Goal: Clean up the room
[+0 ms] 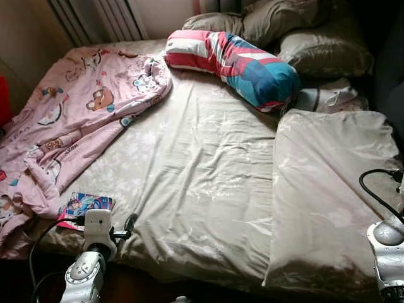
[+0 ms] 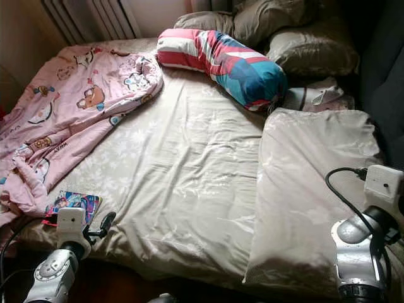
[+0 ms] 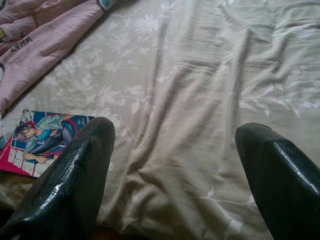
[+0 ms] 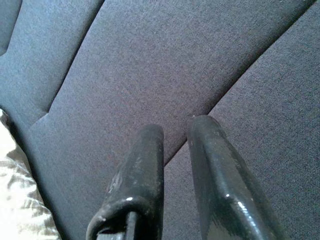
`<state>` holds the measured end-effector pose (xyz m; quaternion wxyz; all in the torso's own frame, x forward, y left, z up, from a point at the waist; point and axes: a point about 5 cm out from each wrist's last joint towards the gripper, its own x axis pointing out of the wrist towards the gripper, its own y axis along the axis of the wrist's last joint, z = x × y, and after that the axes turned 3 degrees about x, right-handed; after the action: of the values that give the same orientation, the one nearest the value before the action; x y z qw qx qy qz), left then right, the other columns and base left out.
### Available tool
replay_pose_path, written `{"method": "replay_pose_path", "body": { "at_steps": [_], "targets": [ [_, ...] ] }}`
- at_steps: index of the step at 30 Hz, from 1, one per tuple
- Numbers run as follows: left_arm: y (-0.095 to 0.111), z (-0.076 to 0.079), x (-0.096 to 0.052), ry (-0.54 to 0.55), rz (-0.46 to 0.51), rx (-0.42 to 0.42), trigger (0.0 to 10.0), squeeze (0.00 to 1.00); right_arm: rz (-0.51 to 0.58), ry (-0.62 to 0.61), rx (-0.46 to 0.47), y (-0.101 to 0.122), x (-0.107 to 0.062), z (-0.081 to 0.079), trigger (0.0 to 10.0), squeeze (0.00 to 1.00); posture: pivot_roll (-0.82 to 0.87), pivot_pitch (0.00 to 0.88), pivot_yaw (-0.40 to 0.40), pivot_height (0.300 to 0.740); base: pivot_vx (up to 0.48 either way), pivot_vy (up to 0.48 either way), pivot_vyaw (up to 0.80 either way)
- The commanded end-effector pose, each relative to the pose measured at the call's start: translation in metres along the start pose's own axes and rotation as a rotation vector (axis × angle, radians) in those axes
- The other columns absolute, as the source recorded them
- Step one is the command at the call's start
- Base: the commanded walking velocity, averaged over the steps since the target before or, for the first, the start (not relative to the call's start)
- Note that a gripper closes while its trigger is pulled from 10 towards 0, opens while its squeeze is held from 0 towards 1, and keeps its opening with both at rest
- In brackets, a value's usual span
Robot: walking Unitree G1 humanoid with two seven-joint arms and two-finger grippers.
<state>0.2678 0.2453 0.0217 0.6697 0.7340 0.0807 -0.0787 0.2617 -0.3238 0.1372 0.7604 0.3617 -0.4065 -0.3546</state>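
Left pincer point(image 3: 172, 150) agape — beside magazine point(image 1: 85, 207)

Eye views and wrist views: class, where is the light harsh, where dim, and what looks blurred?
Left eye view: sunlight glares off the beige bedsheet, pillows lie in shadow; left wrist view: left pincer fingers soft, out of focus; right wrist view: dim, even light on grey fabric.

Left claw point(image 3: 172, 150) fingers spread wide, arm raised forward; right claw point(image 4: 175, 131) fingers nearly closed.
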Motion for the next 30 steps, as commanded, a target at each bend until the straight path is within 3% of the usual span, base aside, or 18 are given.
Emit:
{"method": "replay_pose_path", "body": {
  "at_steps": [1,3,4,5,6,9,12,13,14,18,19,22,26,30],
  "targets": [
    [-0.009,-0.007,-0.006,0.018,-0.039,-0.006,10.0,0.0,0.002,0.025,0.017,0.0,-0.006,-0.003,10.0,0.0,-0.05,0.158,0.154,0.74,0.0,0.0,0.0],
    [-0.009,-0.007,-0.006,0.018,-0.04,-0.006,10.0,0.0,0.002,0.063,0.038,0.002,-0.009,-0.008,10.0,0.0,-0.06,0.158,0.153,0.74,0.0,0.0,0.0],
    [-0.009,-0.007,-0.006,0.019,-0.042,-0.006,10.0,0.0,-0.015,0.124,0.092,0.002,-0.013,-0.015,10.0,0.0,-0.06,0.158,0.153,0.74,0.0,0.0,0.0],
    [-0.011,-0.006,-0.006,0.022,-0.048,-0.009,10.0,0.0,-0.135,0.322,0.278,-0.005,-0.029,-0.04,10.0,0.0,-0.06,0.152,0.148,0.74,0.0,0.0,0.0],
    [-0.011,-0.006,-0.006,0.023,-0.051,-0.01,10.0,0.0,-0.172,0.377,0.338,-0.007,-0.035,-0.046,10.0,0.0,-0.06,0.152,0.148,0.74,0.0,0.0,0.0],
    [-0.013,-0.005,-0.005,0.039,-0.059,-0.03,10.0,0.0,-0.458,0.616,0.452,-0.033,-0.068,-0.074,10.0,0.0,-0.06,0.145,0.135,0.74,0.0,0.0,0.0],
    [-0.016,-0.006,-0.005,0.066,-0.078,-0.055,10.0,0.0,-0.564,0.832,0.348,-0.061,-0.108,-0.085,10.0,0.0,-0.05,0.134,0.115,0.74,0.0,0.0,0.0],
    [-0.016,-0.006,-0.005,0.066,-0.078,-0.055,10.0,0.0,-0.564,0.832,0.348,-0.061,-0.108,-0.085,10.0,0.0,-0.05,0.134,0.115,0.74,0.0,0.0,0.0],
    [-0.021,-0.007,-0.007,0.084,-0.096,-0.075,10.0,0.0,-0.589,0.924,0.326,-0.069,-0.123,-0.088,10.0,0.0,-0.06,0.128,0.103,0.74,0.0,0.0,0.0],
    [-0.03,-0.006,-0.01,0.103,-0.144,-0.096,10.0,0.0,-0.613,1.083,0.268,-0.077,-0.145,-0.091,10.0,0.0,-0.06,0.113,0.08,0.74,0.0,0.0,0.0],
    [-0.03,-0.006,-0.01,0.103,-0.144,-0.096,10.0,0.0,-0.613,1.083,0.268,-0.077,-0.145,-0.091,10.0,0.0,-0.06,0.113,0.08,0.74,0.0,0.0,0.0],
    [-0.044,-0.005,-0.016,0.144,-0.219,-0.14,10.0,0.0,-0.582,1.209,0.132,-0.086,-0.16,-0.092,10.0,0.0,-0.06,0.108,0.064,0.74,0.0,0.0,0.0],
    [-0.062,0.0,-0.025,0.167,-0.319,-0.171,10.0,0.0,-0.622,1.318,0.09,-0.095,-0.171,-0.09,10.0,0.0,-0.06,0.117,0.041,0.74,0.0,0.0,0.0],
    [-0.077,0.003,-0.036,0.16,-0.405,-0.159,10.0,0.0,-0.703,1.283,0.139,-0.1,-0.176,-0.087,10.0,0.0,-0.06,0.116,0.048,0.74,0.0,0.0,0.0]
  ]
}}
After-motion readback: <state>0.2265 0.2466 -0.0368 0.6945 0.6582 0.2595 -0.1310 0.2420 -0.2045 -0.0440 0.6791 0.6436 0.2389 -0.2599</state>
